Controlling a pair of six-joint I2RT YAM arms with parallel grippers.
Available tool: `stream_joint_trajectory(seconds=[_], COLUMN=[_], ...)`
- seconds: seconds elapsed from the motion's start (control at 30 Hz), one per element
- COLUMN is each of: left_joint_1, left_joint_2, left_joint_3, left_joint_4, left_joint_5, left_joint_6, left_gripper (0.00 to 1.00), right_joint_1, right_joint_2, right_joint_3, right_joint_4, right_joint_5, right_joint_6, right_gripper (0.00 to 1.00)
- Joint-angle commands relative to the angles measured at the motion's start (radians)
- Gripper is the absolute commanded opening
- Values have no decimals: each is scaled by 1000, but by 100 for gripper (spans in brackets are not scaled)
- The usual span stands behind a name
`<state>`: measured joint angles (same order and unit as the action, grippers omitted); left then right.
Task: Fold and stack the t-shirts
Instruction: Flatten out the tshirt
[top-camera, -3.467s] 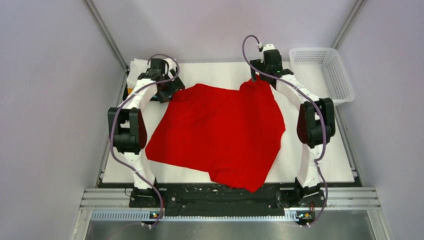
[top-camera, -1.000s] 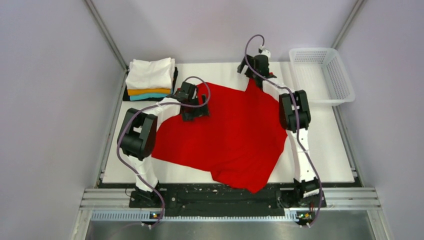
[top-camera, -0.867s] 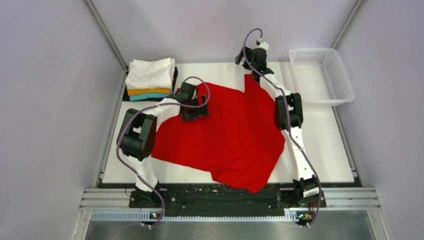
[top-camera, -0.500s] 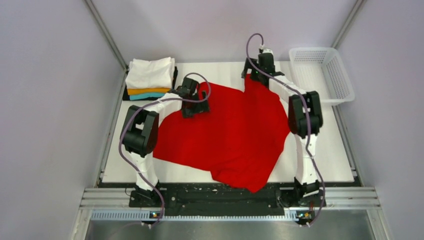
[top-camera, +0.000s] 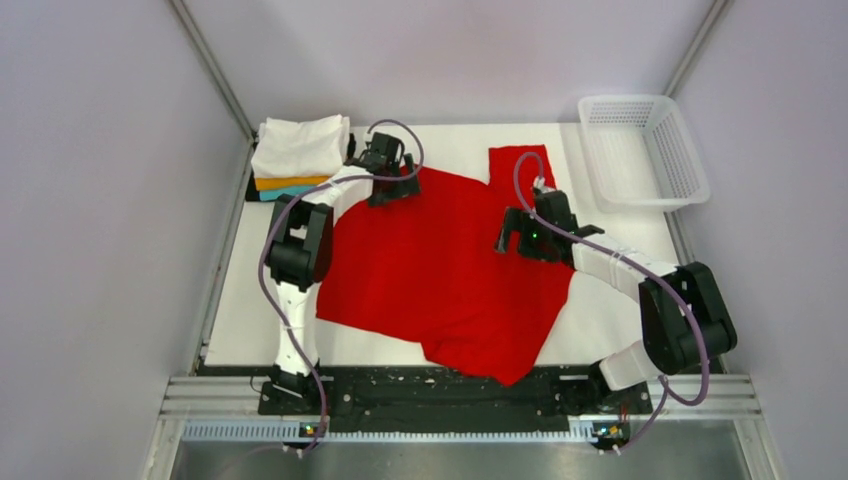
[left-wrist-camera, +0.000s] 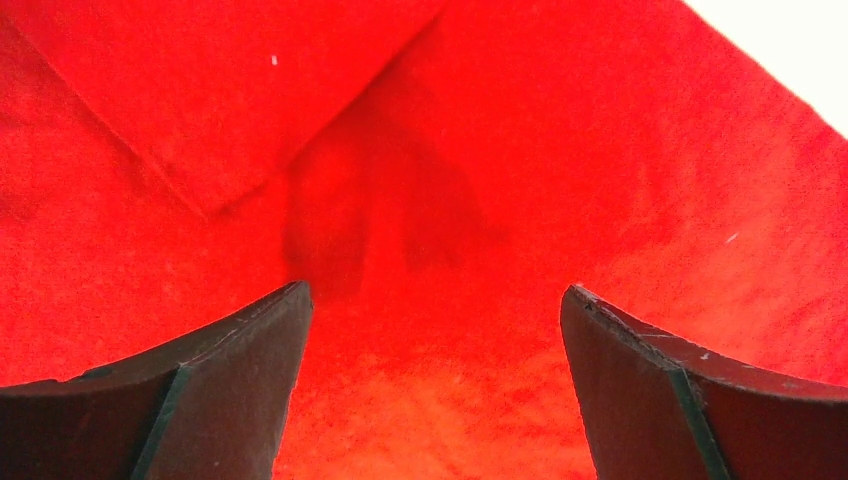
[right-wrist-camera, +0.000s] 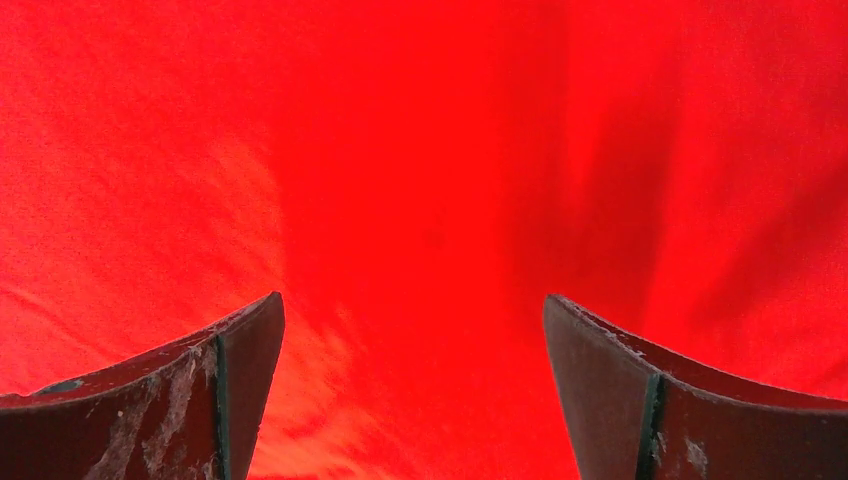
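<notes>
The red t-shirt (top-camera: 450, 270) lies spread on the white table, one sleeve pointing to the far edge (top-camera: 515, 165). A folded stack (top-camera: 298, 158) with white on top, then orange and teal, sits at the far left corner. My left gripper (top-camera: 392, 182) is open over the shirt's far left part; red cloth with a folded seam fills its view (left-wrist-camera: 430, 200). My right gripper (top-camera: 520, 232) is open over the shirt's right half; its view shows only red cloth (right-wrist-camera: 420, 200). Neither holds cloth.
A white plastic mesh basket (top-camera: 645, 150) stands at the far right corner. The shirt's near sleeve (top-camera: 490, 365) hangs over the table's near edge by the arm bases. Grey walls and metal rails surround the table (top-camera: 640, 320).
My right gripper moved away from the far sleeve and drew back toward me over the shirt's right half. My left gripper moved toward the far edge. The sleeve now lies flat.
</notes>
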<state>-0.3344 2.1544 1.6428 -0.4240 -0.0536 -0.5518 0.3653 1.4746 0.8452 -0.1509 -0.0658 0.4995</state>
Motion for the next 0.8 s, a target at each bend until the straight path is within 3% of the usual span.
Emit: stream_joint_trajectory(seconds=[0.0,0.13,0.27,0.53,0.77], left_joint_1=[6,12,41,126,168], left_joint_2=[39,76,148,320,337], left_joint_3=[41,63,181,455,532], left_joint_4=[74,124,83,-7,187], left_joint_5=[-41,-138,-173,37,64], left_joint_6=[25,20,18,-66,-134], left_gripper=[99,99,99,99,99], right_joint_1=[2,-15,-62,-119,-129], right_joint_2=[-59,-50,-36,-45,-42], right_joint_3=[-68,-89,-104,-103,-96], right_joint_4=[-102,-174,-234,-298,-327], right_joint_5=[-2,19,24,60,63], right_joint_6=[53,48,28,-28,-58], right_gripper=[99,99,99,99,99])
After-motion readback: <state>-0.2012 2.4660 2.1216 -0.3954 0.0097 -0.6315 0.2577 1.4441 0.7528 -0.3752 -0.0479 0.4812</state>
